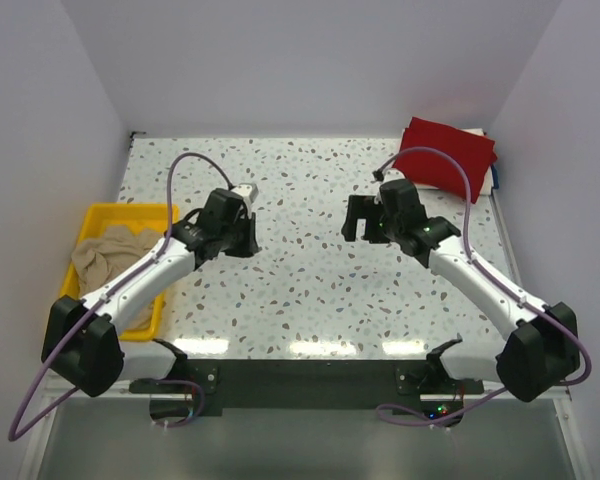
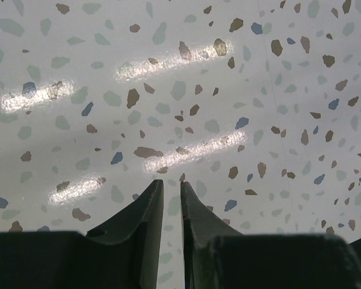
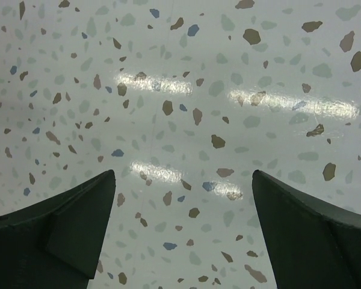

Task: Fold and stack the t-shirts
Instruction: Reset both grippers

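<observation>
— Which shirts do you see?
— Three. The dark red t-shirt (image 1: 446, 152) lies folded flat at the far right corner of the table (image 1: 300, 290), on my right.
— And the others?
— The beige t-shirt (image 1: 108, 258) sits crumpled in a heap inside the yellow tray (image 1: 130, 209), at my left, and a folded white one shows under the red one.

Tabletop (image 1: 310, 300) under the fingers: smooth speckled terrazzo-look surface, glossy, with bright light streaks reflected. Left fingers (image 2: 141, 223) and right fingers (image 3: 66, 223): black hard plastic, matt, smooth faces. Arm shells (image 1: 155, 275) behind the fingers: white plastic, slight sheen, and the joints are matt black. Cables (image 1: 180, 165): purple, smooth rubbery jacket. Tray (image 1: 140, 213) left of the left fingers: yellow plastic, semi-gloss. Beige t-shirt (image 1: 105, 255) in it: soft cloth, crumpled, matt. Red t-shirt (image 1: 445, 150) beyond the right fingers: matt cloth, lies flat and smooth.
</observation>
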